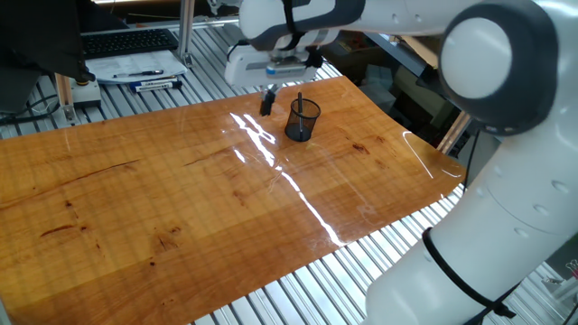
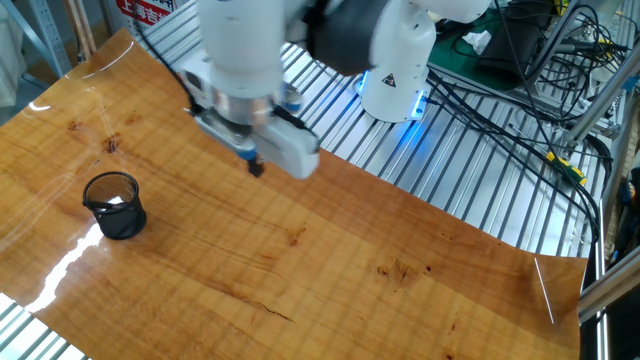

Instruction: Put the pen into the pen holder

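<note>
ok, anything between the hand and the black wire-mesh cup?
Nothing. In the other fixed view the stretch from the hand to the black wire-mesh cup is bare wooden tabletop, with only glare on it.

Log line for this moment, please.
pen: upright in pen holder, tip above rim | gripper: beside pen holder, above table, apart from pen | jaws: unclear

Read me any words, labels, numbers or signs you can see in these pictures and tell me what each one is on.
Red and white sign at the top edge of the other fixed view: red characters, cropped and too small to read.
Robot base: a black triangular warning symbol, no legible text.
White-and-blue markers and papers behind the table: print too small to read.
Nothing readable on the pen holder or the pincer.
</note>
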